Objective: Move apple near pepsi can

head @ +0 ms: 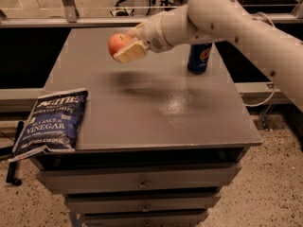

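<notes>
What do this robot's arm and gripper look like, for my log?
The arm is a thick, smooth off-white tube with rounded joints and small dark dots along its shell. Its gripper, above the grey table's far half, has flat cream-tan fingers.
</notes>
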### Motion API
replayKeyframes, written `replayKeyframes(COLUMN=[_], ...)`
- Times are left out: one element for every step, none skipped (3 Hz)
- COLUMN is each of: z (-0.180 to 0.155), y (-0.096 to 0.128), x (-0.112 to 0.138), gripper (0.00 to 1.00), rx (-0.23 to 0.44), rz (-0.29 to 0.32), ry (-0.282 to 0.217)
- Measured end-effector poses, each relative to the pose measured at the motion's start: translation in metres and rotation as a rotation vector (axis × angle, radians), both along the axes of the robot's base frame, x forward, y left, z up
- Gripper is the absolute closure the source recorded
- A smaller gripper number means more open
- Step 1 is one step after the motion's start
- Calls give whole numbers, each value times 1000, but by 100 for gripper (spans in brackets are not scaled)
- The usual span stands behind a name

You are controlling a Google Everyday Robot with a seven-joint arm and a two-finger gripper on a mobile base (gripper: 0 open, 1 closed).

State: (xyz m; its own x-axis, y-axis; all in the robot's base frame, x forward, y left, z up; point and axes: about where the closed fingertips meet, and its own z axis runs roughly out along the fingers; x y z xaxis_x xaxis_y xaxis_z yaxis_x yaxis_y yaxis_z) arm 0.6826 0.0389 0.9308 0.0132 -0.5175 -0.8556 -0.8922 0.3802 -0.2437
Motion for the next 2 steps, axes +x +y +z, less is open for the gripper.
replayKeyframes(z=[1,-2], y=[-55,-139], x=[-29,-59], gripper=[100,100], rx=[62,78], rz=[-41,-154], ry=[53,104])
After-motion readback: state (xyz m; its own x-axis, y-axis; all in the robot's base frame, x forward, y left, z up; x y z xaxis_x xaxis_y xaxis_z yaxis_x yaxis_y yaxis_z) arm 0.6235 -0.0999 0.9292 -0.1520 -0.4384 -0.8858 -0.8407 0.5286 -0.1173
